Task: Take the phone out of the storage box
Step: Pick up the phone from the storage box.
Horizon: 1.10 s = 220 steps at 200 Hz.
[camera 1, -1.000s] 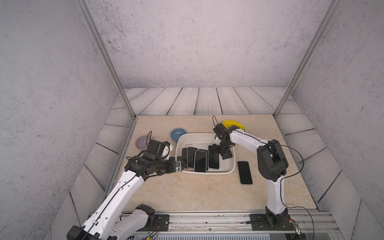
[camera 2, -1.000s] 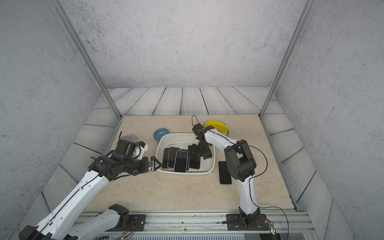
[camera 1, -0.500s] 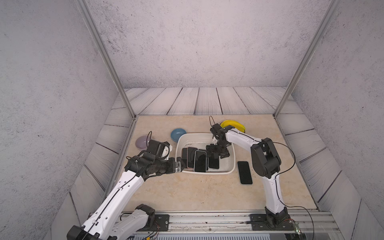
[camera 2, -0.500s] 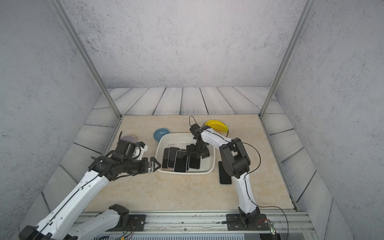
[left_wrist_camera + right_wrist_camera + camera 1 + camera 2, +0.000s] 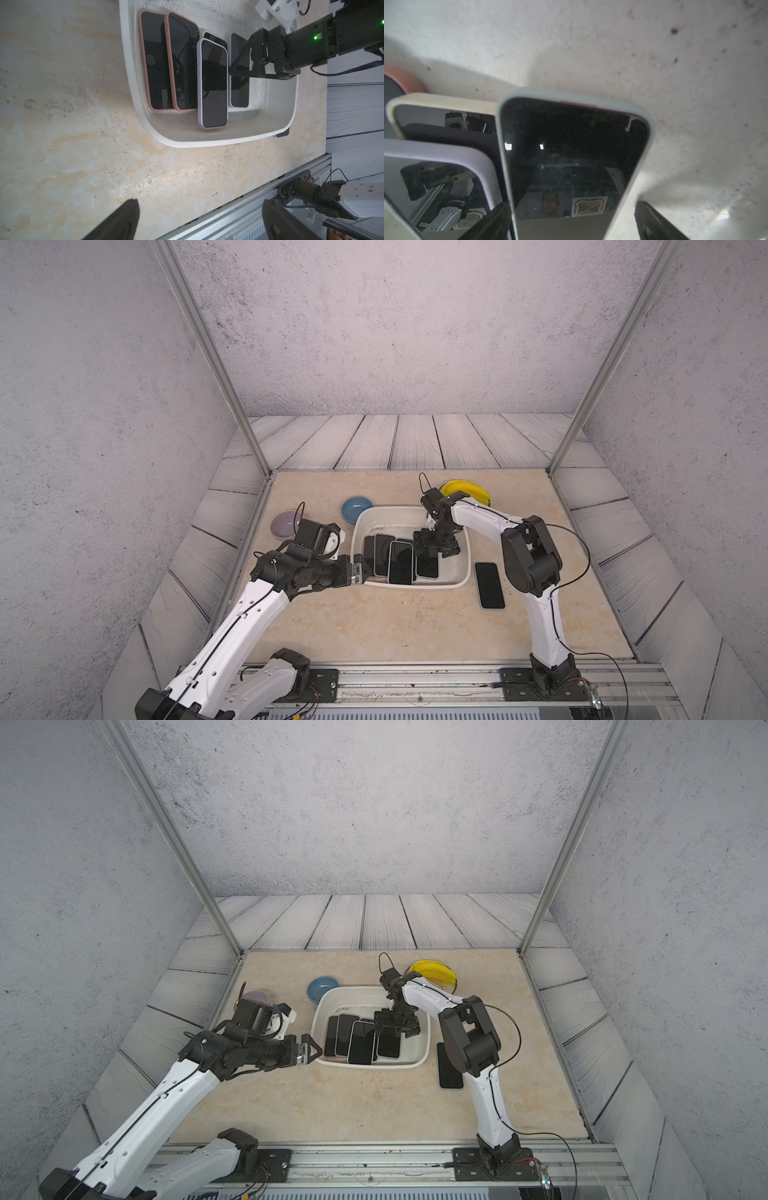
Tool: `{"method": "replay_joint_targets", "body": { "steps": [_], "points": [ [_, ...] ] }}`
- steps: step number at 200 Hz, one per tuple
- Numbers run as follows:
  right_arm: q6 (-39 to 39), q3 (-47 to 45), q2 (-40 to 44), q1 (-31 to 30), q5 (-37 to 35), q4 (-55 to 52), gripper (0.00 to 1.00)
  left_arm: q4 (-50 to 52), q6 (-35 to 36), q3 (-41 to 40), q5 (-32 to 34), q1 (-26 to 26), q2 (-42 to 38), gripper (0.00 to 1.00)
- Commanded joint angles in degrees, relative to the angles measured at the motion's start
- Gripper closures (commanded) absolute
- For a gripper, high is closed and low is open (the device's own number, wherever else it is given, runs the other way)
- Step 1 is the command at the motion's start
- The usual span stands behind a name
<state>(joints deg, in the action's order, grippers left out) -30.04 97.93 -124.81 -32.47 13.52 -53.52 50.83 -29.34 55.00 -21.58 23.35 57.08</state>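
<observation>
Fingers (image 5: 654, 224) of the right gripper (image 5: 572, 204) are spread wide astride the pale-cased phone (image 5: 571, 155), laid lengthwise between them up to mid-frame, inside the storage box (image 5: 654, 62). The left gripper (image 5: 360, 569), also wide, is seen outside, left of it.

No text, label or number is readable.

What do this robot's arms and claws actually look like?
The left arm and right arm have smooth white shells joined by chunky black joints, with thin black cables running along them. The left claw and right claw are black, each with two angular fingers. Small green lights glow on the right arm's wrist.
</observation>
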Motion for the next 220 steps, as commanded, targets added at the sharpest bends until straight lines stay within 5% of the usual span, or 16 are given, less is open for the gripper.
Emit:
{"method": "replay_joint_targets", "body": {
  "steps": [1, 71, 171, 202, 220],
  "points": [
    [-0.63, 0.41, -2.25, -0.45, 0.26, -0.42, 0.02, 0.71, 0.96, 0.79, 0.8, -0.15, -0.43, 0.01],
    [-1.07, -0.96, -3.78, -1.08, -1.39, -0.27, 0.02, 0.85, 0.89, 0.62, 0.89, -0.15, -0.51, 0.01],
    [1.37, -1.34, -5.31, -3.46, -13.92, -5.78, 0.15, 0.9, 0.06, 0.09, 0.24, -0.16, -1.23, 0.01],
    [2.17, -1.1, -4.89, -3.45, -15.71, -6.22, 0.31, 0.9, -0.2, -0.03, 0.04, -0.16, -1.38, 0.01],
    [2.68, -0.69, -3.61, -3.47, -15.97, -6.19, 0.32, 0.94, -0.35, 0.01, -0.12, -0.15, -1.33, 0.01]
  ]
}}
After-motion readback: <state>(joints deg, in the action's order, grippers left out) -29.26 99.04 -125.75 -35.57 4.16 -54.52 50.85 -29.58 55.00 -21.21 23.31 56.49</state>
